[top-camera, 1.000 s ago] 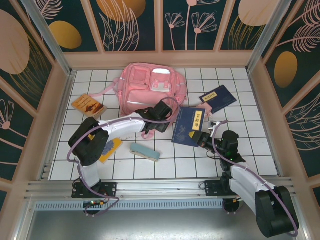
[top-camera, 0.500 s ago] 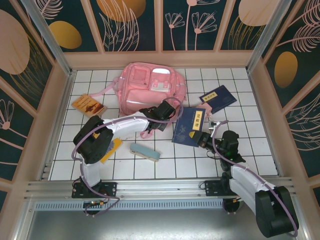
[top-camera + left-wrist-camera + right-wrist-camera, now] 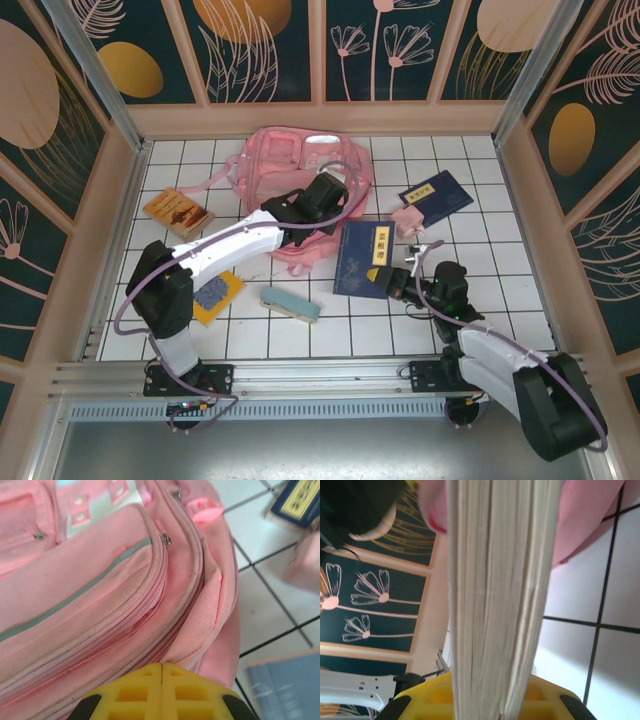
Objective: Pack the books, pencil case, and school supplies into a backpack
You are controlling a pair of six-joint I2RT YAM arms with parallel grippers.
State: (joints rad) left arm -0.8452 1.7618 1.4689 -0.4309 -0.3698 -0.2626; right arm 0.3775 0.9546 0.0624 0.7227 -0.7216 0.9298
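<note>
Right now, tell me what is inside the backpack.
The backpack presents only pink outer fabric, zip seams and front pockets; its interior is covered. The left gripper is shut at its edge, and the left arm hides part of it.
</note>
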